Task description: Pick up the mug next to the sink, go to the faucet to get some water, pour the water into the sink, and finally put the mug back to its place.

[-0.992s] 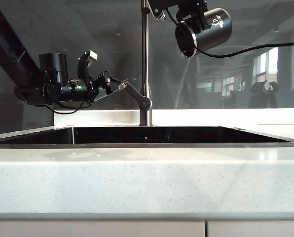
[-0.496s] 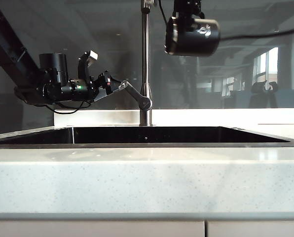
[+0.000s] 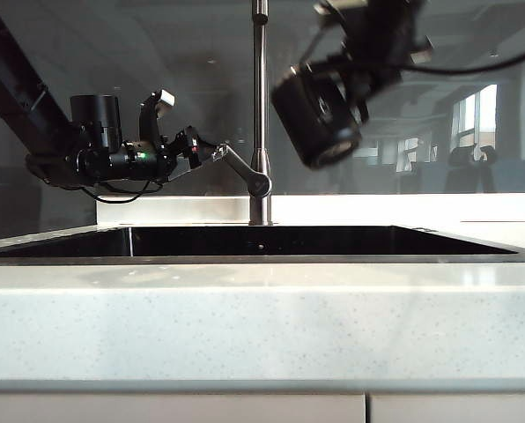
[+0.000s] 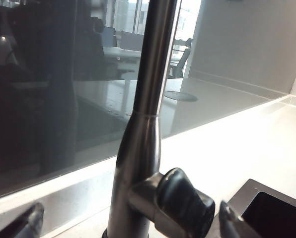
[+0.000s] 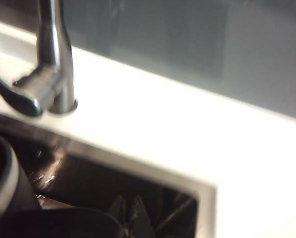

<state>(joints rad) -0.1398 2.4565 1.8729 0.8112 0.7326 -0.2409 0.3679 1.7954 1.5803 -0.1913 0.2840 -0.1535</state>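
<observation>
The black mug (image 3: 318, 119) hangs tilted and motion-blurred above the sink (image 3: 333, 241), just right of the steel faucet (image 3: 260, 97). My right gripper (image 3: 373, 40) holds it from above; in the right wrist view its fingertips (image 5: 138, 213) are pressed together beside the mug's dark body (image 5: 6, 193), over the sink (image 5: 158, 191) near the faucet (image 5: 53, 54). My left gripper (image 3: 211, 154) stands open at the outer end of the faucet's lever (image 3: 242, 171). In the left wrist view its fingertips (image 4: 231, 223) flank the lever knob (image 4: 185, 203) without pinching it.
A white stone counter (image 3: 262, 317) runs along the front of the sink, with a raised white ledge (image 3: 403, 208) behind it. A dark glass wall (image 3: 439, 106) backs the faucet. The left arm's body (image 3: 95, 154) reaches in from the far left.
The mug was tipped with a thin stream of water falling from it. It has since rolled round and swung left and lower, nearer the faucet pipe. The left arm has not moved.
</observation>
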